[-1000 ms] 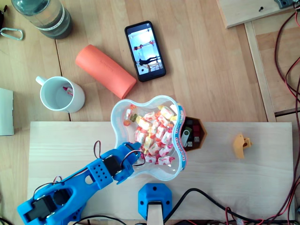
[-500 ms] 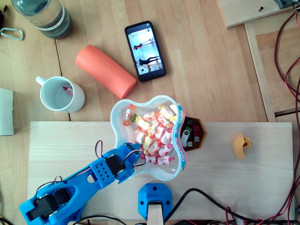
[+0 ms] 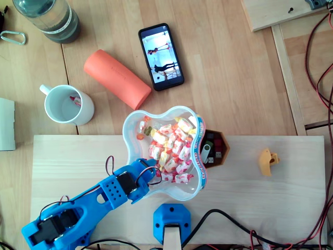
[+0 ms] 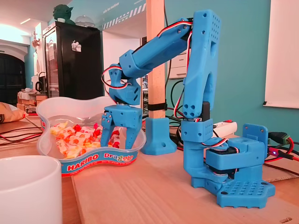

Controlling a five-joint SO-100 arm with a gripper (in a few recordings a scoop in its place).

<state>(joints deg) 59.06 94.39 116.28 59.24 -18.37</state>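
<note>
Fixed view: pincer (image 4: 119,136) part open, empty, tips low inside candy tub (image 4: 88,161), sweets (image 4: 70,140) just beneath. Reach step, seemingly; closing calls for one sweet between tips.

Teal walls (image 4: 243,46), a black fridge (image 4: 79,65) at left — pale wooden table (image 4: 140,196), bright daylight.

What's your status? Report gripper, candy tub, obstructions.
Gripper open, down among candies. Candy tub upright on board. Brown box beside tub, clear of gripper.
</note>
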